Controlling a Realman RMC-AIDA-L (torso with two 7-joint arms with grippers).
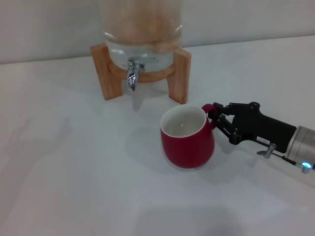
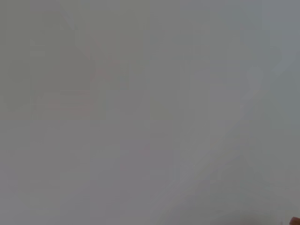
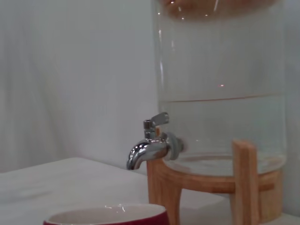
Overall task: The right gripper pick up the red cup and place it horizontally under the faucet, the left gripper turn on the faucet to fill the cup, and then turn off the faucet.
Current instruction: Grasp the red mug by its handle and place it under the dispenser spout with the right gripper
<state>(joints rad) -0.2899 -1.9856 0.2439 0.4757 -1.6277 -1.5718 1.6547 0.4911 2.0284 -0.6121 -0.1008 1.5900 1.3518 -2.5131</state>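
White matte table point(image 1: 74, 187) and a pale wall behind; nothing else on the surface but the dispenser and cup. Red cup point(image 1: 188, 139) stands upright on the table, in front of and to the right of the faucet point(image 1: 132, 74), not under it yet. Right gripper point(image 1: 215, 117) comes in from the right at table level, black jointed fingers point(image 1: 220, 109) pinched around the cup's loop handle, so it looks clenched on the handle, cup not visibly lifted. Left gripper not visible in any view; left wrist view shows only blank grey. Progress, as a judgement: early, grasp made or just being made; still left are moving the cup under the spout, opening the lever, filling, closing. Cup inside looks dry and empty. Materials: cup is glossy red ceramic, squat and rounded, cream-white interior, rim point(image 3: 108, 214) peeks into the right wrist view. Faucet is shiny chrome, curved downward spout with a thin flat lever point(image 3: 157, 120) tilted up, no water running. Glass jar point(image 3: 220, 84) is clear, cylindrical, roughly half full by the waterline. Stand point(image 1: 181, 73) is light wood, chunky square legs with a ring base holding the jar. Gripper body is matte black plastic, silver-grey wrist behind it with a small blue light.
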